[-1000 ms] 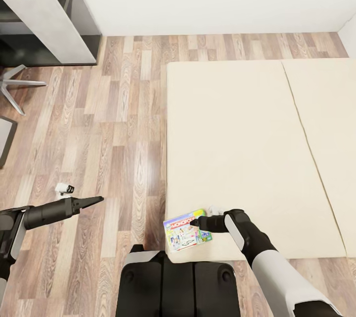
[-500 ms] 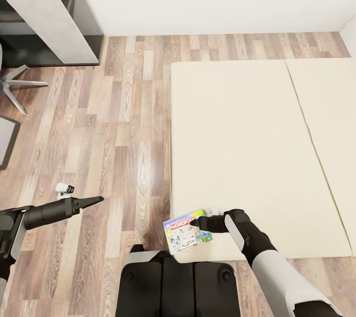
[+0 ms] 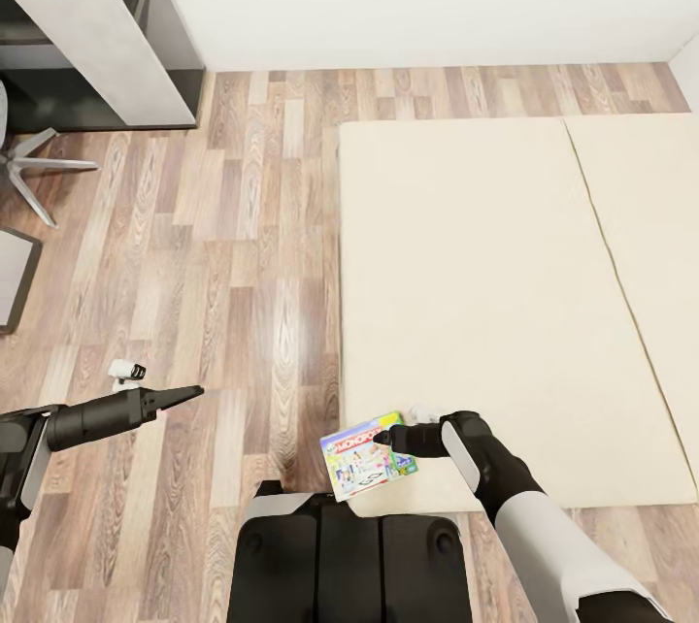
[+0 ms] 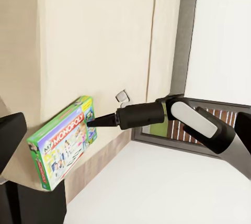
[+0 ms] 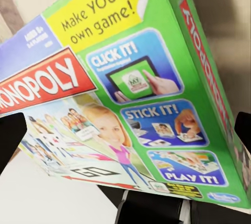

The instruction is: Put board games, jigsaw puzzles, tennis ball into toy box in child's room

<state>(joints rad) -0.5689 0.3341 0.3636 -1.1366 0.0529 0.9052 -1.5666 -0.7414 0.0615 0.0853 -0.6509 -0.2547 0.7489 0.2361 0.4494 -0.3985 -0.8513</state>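
My right gripper [image 3: 386, 439] pinches the Monopoly board game [image 3: 366, 454] by one edge; it looks light, stiff, glossy, possibly slippery; left gripper [image 3: 190, 393] wide open, empty.

White-blue board game [image 3: 367, 456] (green-edged), beige bed [image 3: 485, 293].

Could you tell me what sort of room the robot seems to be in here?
Most likely a bedroom: a low bed with a plain beige mattress stands on wood-plank flooring, a grey desk sits by the white wall, and the right gripper holds a Monopoly board game.
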